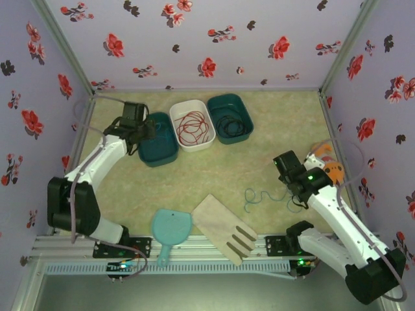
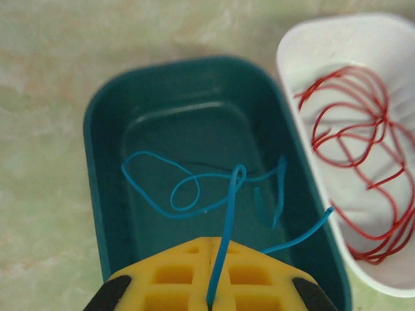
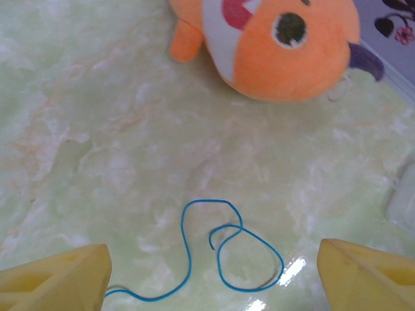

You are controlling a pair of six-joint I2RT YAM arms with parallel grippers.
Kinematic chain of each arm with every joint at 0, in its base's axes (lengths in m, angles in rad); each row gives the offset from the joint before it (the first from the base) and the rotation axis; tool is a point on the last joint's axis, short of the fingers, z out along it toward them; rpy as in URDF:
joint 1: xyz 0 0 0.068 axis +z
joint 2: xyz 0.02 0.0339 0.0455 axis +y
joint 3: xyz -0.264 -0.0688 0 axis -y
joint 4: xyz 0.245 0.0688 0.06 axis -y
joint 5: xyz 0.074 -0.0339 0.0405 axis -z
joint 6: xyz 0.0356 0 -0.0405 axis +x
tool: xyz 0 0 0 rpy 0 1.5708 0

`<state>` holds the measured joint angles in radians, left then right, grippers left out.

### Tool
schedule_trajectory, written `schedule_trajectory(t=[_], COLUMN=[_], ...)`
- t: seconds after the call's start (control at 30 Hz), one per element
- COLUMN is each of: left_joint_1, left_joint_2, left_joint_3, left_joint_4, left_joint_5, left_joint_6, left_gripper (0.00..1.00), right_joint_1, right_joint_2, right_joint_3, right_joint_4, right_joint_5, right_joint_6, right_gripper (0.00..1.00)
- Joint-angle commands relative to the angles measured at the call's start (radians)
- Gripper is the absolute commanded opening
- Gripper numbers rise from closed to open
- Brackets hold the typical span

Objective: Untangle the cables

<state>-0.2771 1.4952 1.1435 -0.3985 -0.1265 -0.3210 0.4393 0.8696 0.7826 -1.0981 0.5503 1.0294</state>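
Inside white bin, red cable; teal bin, blue cable.

Lilac walls, red and black flower print, on three sides. Tabletop pale green, marbled, a few glare spots. Aluminium rail along near edge.

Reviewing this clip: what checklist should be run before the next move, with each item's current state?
1. Left claw shut on blue cable above left teal bin: ok.
2. Right claw open, straddling blue strand on the table: ok.
3. Red cable alone in white bin: ok.
4. Black cable in right teal bin: ok.
5. Plush toy apart from blue strand: ok.
6. Blue strand joined to blue cable: cannot tell.
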Motion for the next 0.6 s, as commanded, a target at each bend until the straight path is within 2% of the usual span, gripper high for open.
schedule_trajectory(t=[0.0, 0.13, 0.37, 0.47, 0.57], left_joint_1=[-0.017, -0.028, -0.036, -0.034, -0.034], left_joint_2=[0.044, 0.12, 0.181, 0.177, 0.158], left_joint_3=[-0.001, 0.001, 0.01, 0.018, 0.028], left_joint_4=[-0.027, -0.02, -0.035, -0.052, -0.071], left_joint_5=[0.018, 0.019, 0.019, 0.015, 0.01], left_joint_6=[-0.028, -0.039, -0.051, -0.053, -0.056], left_gripper=[0.0, 0.0, 0.02, 0.15, 0.34], right_joint_1=[-0.029, -0.06, -0.099, -0.099, -0.099], right_joint_2=[-0.025, -0.046, -0.045, -0.018, 0.016], right_joint_3=[-0.024, -0.07, -0.14, -0.144, -0.145], right_joint_4=[-0.061, -0.045, 0.095, 0.142, 0.181], right_joint_5=[-0.013, -0.04, -0.146, -0.174, -0.189], right_joint_6=[0.067, 0.076, 0.047, 0.024, 0.013], right_gripper=[0.83, 0.81, 0.75, 0.73, 0.73])
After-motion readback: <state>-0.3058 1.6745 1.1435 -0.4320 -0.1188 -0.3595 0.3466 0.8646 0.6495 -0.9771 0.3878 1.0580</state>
